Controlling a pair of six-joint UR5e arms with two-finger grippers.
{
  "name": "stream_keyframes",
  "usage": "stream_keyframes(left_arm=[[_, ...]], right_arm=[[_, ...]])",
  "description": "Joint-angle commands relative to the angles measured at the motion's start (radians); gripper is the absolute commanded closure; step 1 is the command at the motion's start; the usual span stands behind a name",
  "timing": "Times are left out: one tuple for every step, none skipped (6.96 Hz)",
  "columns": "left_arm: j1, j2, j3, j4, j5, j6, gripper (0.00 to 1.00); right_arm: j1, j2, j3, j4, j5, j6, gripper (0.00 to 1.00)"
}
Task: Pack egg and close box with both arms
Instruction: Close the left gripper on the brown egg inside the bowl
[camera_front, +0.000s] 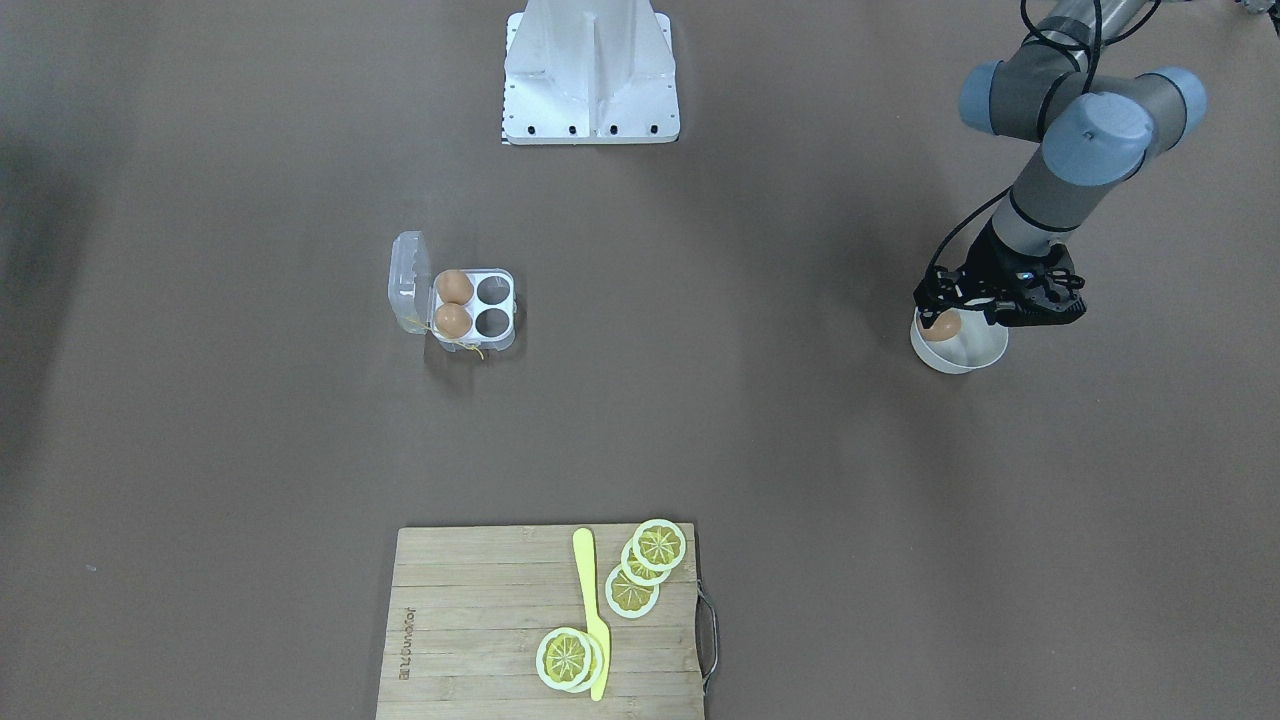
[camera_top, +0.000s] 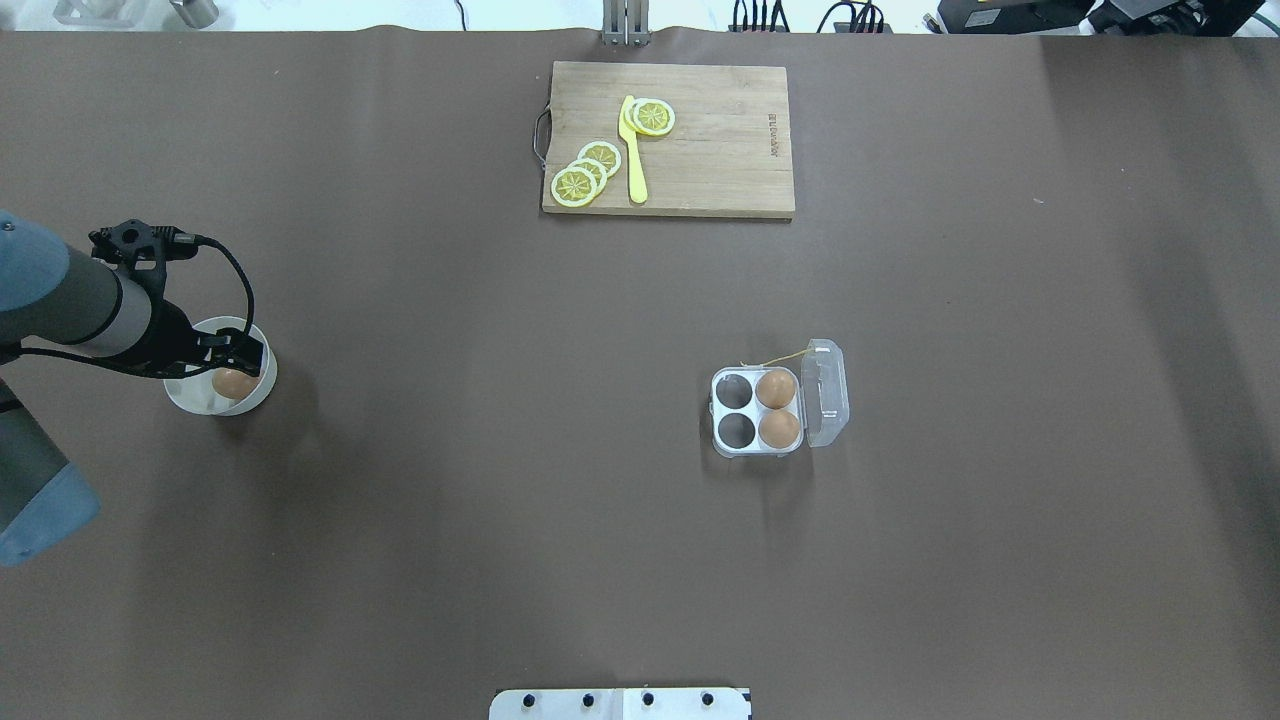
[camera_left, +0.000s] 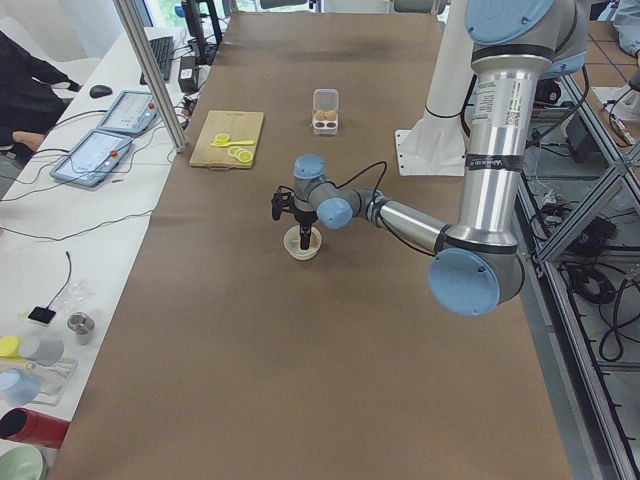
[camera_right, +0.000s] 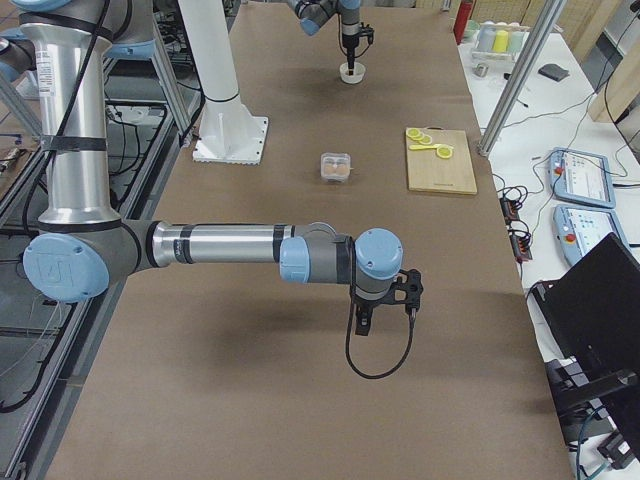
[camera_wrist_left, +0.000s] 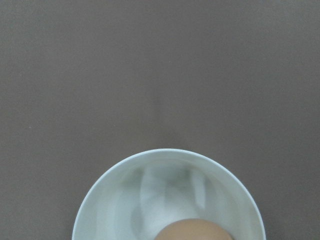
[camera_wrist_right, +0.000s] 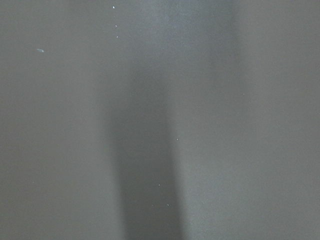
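Note:
The clear egg box (camera_top: 760, 412) (camera_front: 470, 305) lies open right of the table's middle, its lid (camera_top: 826, 392) folded back. Two tan eggs (camera_top: 777, 389) (camera_top: 780, 428) fill the cells by the lid; the other two cells are bare. A third egg (camera_top: 234, 383) (camera_front: 940, 327) (camera_wrist_left: 194, 230) lies in the white bowl (camera_top: 190, 395) (camera_front: 975, 352) at the far left. My left gripper (camera_top: 240, 358) (camera_front: 940, 305) reaches down into the bowl with its fingers at the egg; I cannot tell whether it grips it. My right gripper (camera_right: 363, 322) shows only in the exterior right view, far from the box; it is empty, but I cannot tell whether it is open.
A wooden cutting board (camera_top: 720, 165) with lemon slices (camera_top: 585, 172) and a yellow knife (camera_top: 633, 160) lies at the far edge. The white metal stand (camera_front: 590, 90) is at the robot's base. The right wrist view shows only brown table.

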Motion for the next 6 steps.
stream_keyframes(left_arm=[[0.006,0.0,0.005,-0.001,0.0,0.0,0.1],[0.016,-0.002,0.019,-0.001,0.0,0.0,0.1],[0.026,-0.002,0.031,-0.018,0.0,0.001,0.1],[0.035,-0.002,0.045,-0.039,0.0,0.001,0.08],[0.035,-0.002,0.045,-0.049,0.0,0.0,0.06],[0.035,-0.002,0.045,-0.05,0.0,0.0,0.06]], right_arm=[[0.0,0.002,0.0,0.0,0.0,0.002,0.0],[0.0,0.002,0.002,0.001,0.0,0.003,0.0],[0.0,0.002,0.002,0.001,0.002,0.003,0.0],[0.0,0.002,0.003,0.001,0.002,0.003,0.0],[0.0,0.002,0.003,0.001,0.002,0.003,0.0],[0.0,0.002,0.008,0.001,0.002,0.003,0.0]])
